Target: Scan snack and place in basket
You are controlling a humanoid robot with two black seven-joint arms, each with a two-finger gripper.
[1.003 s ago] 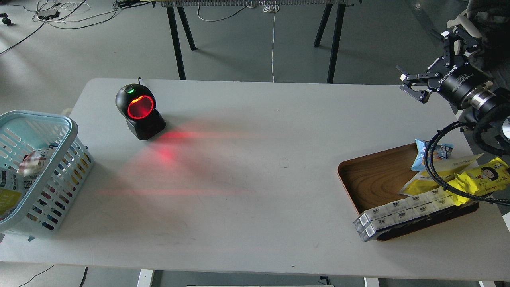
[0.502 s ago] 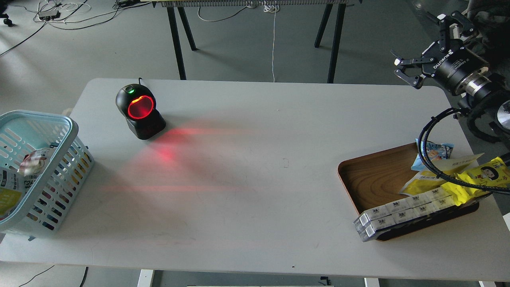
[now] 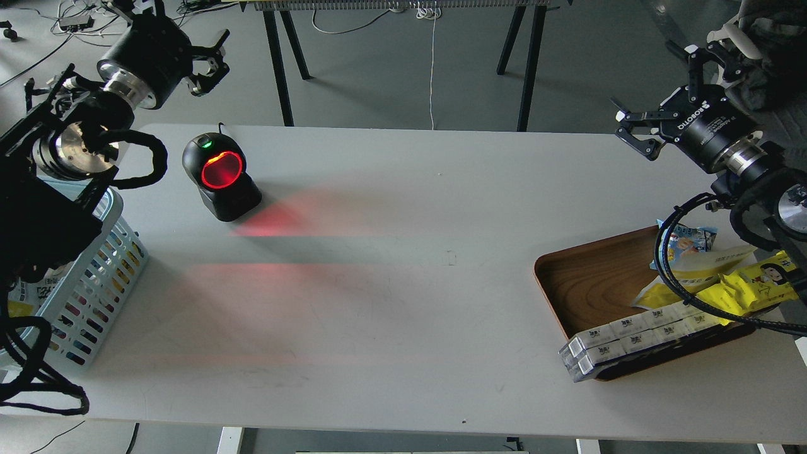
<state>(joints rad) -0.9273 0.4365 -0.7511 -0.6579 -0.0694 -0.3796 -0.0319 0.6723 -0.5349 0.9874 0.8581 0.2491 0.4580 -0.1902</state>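
The snack (image 3: 715, 263), a yellow-and-white pouch, lies in the brown wooden tray (image 3: 586, 284) at the right, partly behind my right arm's black cable. The light blue basket (image 3: 101, 277) stands at the table's left edge, largely hidden by my left arm. My right gripper (image 3: 659, 91) is open and empty, raised above the table's far right corner, well above and behind the tray. My left gripper (image 3: 179, 31) is open and empty, raised beyond the table's far left corner, behind the scanner.
A black barcode scanner (image 3: 220, 176) with a glowing red window stands at the back left and casts red light on the table. The tray also holds a bright yellow wrapper (image 3: 760, 280), a small blue packet (image 3: 690, 239) and white boxes (image 3: 630, 340) overhanging its front edge.
My left arm has come into view from the left, over the basket, its gripper raised behind the scanner. My right gripper has shifted slightly and stays open.
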